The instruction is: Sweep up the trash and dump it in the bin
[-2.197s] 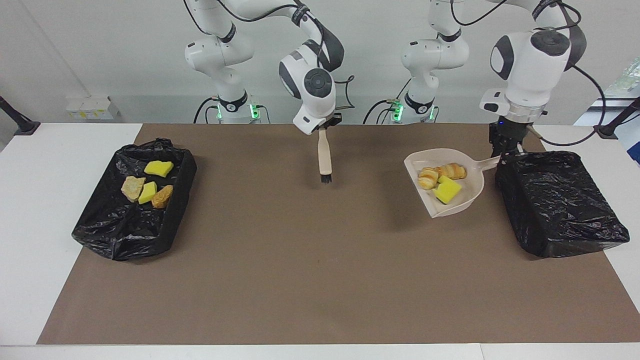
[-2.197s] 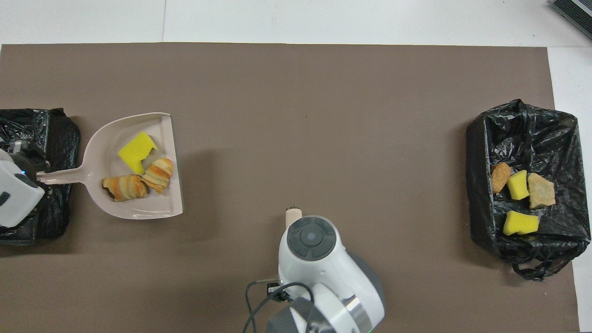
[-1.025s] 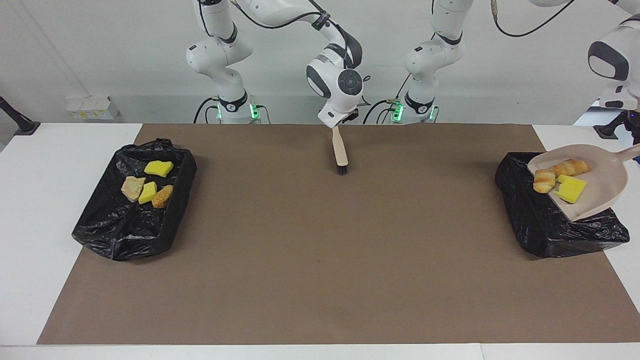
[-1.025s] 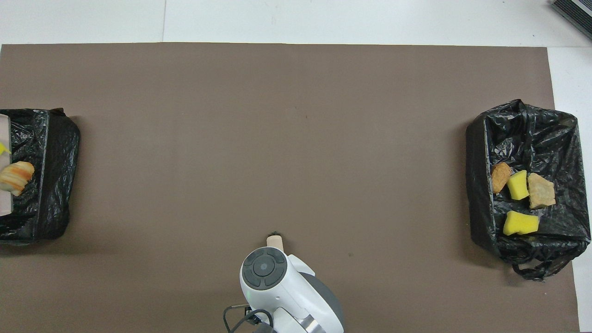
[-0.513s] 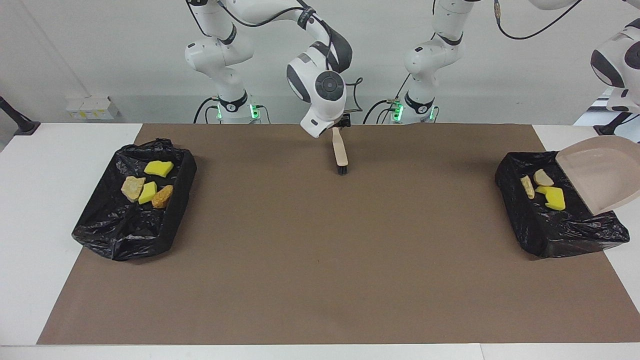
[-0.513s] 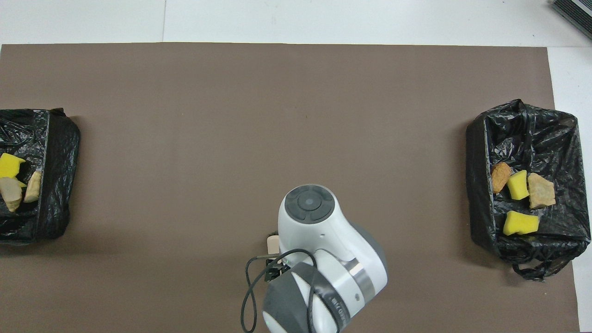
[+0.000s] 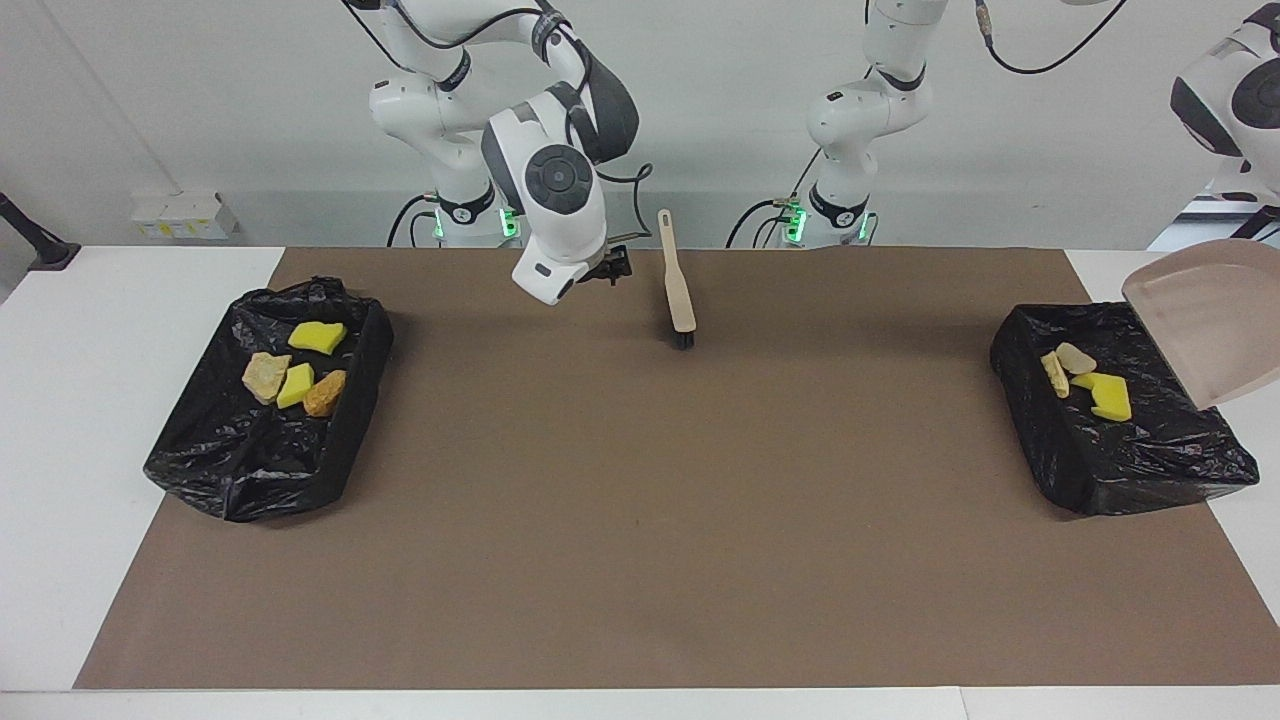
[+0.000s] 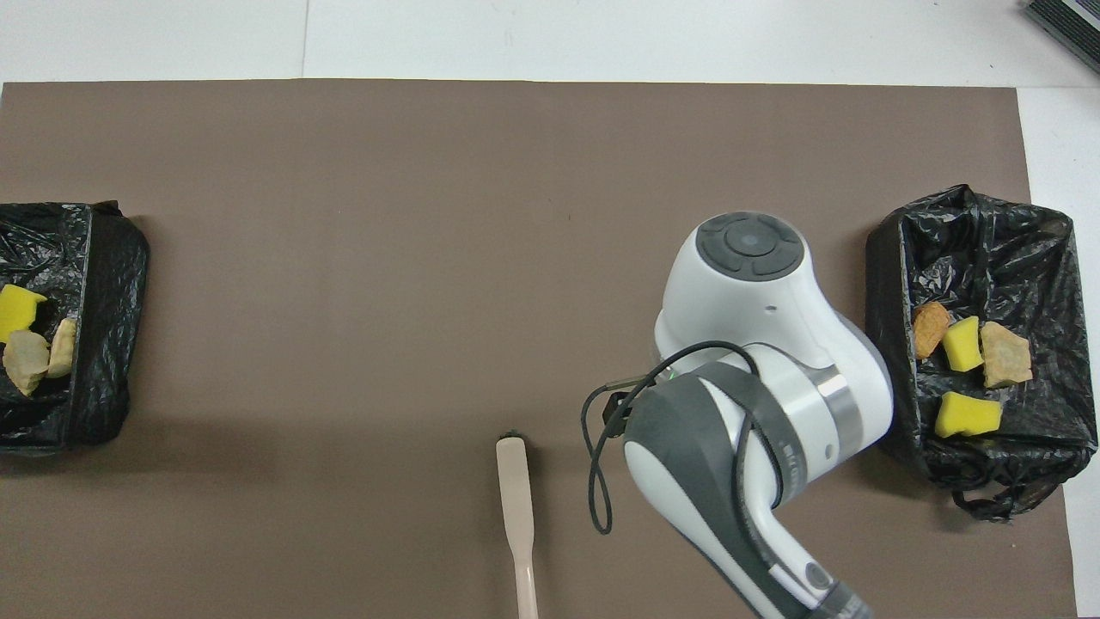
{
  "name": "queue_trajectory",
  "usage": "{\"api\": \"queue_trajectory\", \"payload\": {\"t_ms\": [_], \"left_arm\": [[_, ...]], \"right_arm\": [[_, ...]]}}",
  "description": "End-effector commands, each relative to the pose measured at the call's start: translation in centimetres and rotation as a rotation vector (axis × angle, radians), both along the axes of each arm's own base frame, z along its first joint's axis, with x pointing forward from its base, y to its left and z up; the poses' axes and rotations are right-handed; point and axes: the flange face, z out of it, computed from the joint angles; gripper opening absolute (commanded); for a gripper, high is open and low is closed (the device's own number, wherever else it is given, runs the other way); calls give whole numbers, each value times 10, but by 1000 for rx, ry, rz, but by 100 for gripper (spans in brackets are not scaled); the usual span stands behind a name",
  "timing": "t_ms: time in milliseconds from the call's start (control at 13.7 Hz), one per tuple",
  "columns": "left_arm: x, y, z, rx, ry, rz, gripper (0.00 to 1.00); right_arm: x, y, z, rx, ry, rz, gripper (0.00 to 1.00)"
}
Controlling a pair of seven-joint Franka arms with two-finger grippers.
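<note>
Three pieces of trash (image 7: 1085, 380) lie in the black-lined bin (image 7: 1130, 470) at the left arm's end; the overhead view shows this trash (image 8: 26, 335) in the same bin (image 8: 103, 344). The empty beige dustpan (image 7: 1200, 320) hangs tilted over that bin. My left gripper, holding its handle, is past the picture's edge. The brush (image 7: 680, 290) stands on its bristles near the robots, handle leaning toward them, with nothing gripping it; its handle (image 8: 516, 499) also shows from above. My right gripper (image 7: 610, 268) hovers open beside the brush, toward the right arm's end.
A second black-lined bin (image 7: 250, 470) at the right arm's end holds several yellow and tan scraps (image 7: 295, 375). In the overhead view that bin (image 8: 988, 241) lies beside the right arm's wrist (image 8: 756, 344). A brown mat (image 7: 640, 500) covers the table.
The dustpan tipped and its three scraps slid into the bin. The right gripper let go of the brush and moved toward the right arm's end.
</note>
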Motion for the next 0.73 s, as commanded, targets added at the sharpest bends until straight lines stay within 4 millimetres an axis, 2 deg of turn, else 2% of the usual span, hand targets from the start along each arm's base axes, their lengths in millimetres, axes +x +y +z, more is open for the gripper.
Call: {"api": "queue_trajectory", "payload": {"t_ms": [0, 146, 293, 439, 513, 659], "left_arm": [[0, -50, -6, -116, 1, 16, 0], [3, -81, -26, -278, -8, 17, 0], [12, -136, -45, -323, -20, -20, 0], [13, -195, -76, -402, -81, 51, 0], [10, -219, -90, -427, -124, 108, 0], [9, -255, -103, -503, -192, 208, 0]], "right_arm": [[17, -38, 13, -14, -20, 87, 100], [30, -65, 17, 6, -33, 117, 100], [39, -86, 16, 13, -44, 123, 100], [46, -109, 17, -38, -64, 155, 100], [50, -127, 18, -47, -66, 158, 100], [58, -162, 19, -28, -66, 156, 100]]}}
